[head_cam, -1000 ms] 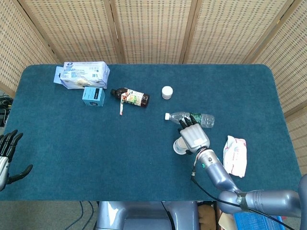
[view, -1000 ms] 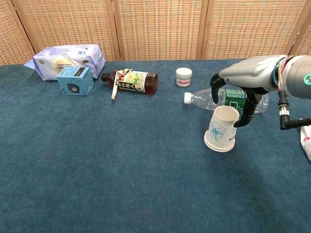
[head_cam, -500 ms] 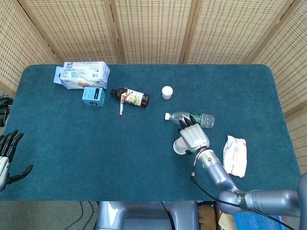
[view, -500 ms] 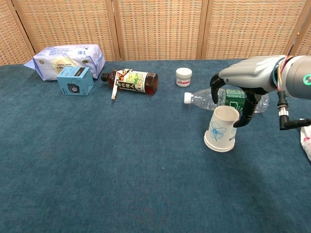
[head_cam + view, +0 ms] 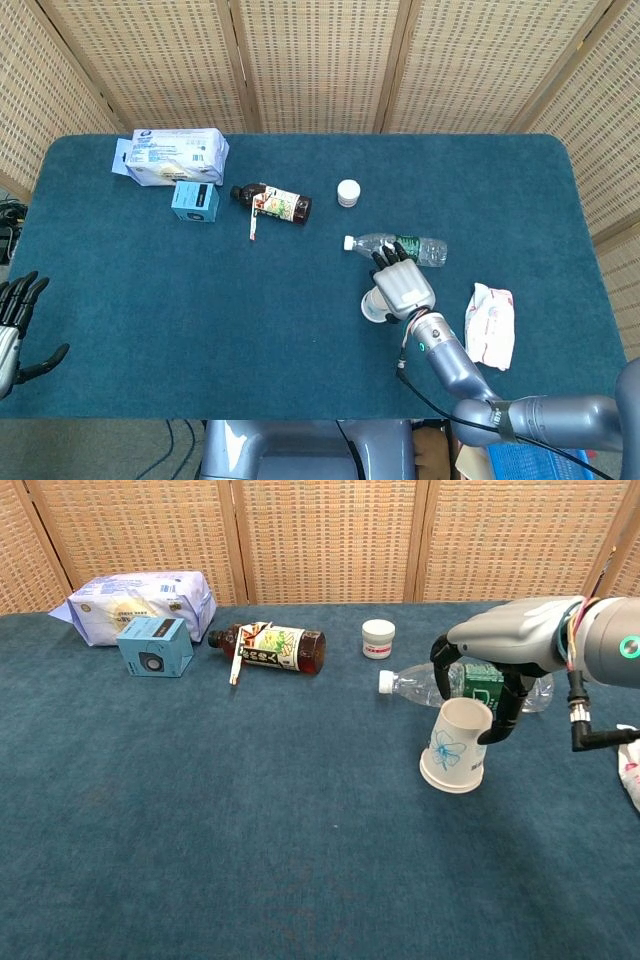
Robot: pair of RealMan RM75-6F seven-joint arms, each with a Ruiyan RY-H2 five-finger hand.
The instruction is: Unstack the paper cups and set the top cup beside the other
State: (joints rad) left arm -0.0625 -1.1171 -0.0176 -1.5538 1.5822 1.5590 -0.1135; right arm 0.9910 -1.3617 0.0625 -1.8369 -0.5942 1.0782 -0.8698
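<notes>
My right hand (image 5: 497, 670) arches over the paper cups (image 5: 456, 745), which stand upside down on the blue table (image 5: 200, 810), tilted a little; my fingers (image 5: 505, 715) curl down around the raised base, but I cannot tell whether they actually grip it. I can see 2 cup rims, so the stack reads as 2 cups. My left hand (image 5: 15, 325) is held open at the table's near left edge, fingers spread. Also here: 2 bottles, 1 clear plastic bottle (image 5: 460, 683) just behind the cups and 1 brown bottle (image 5: 270, 647), plus 1 white jar (image 5: 378, 638), 1 blue box (image 5: 155, 646), 1 tissue pack (image 5: 140, 602) and 1 wipes packet (image 5: 490, 323).
</notes>
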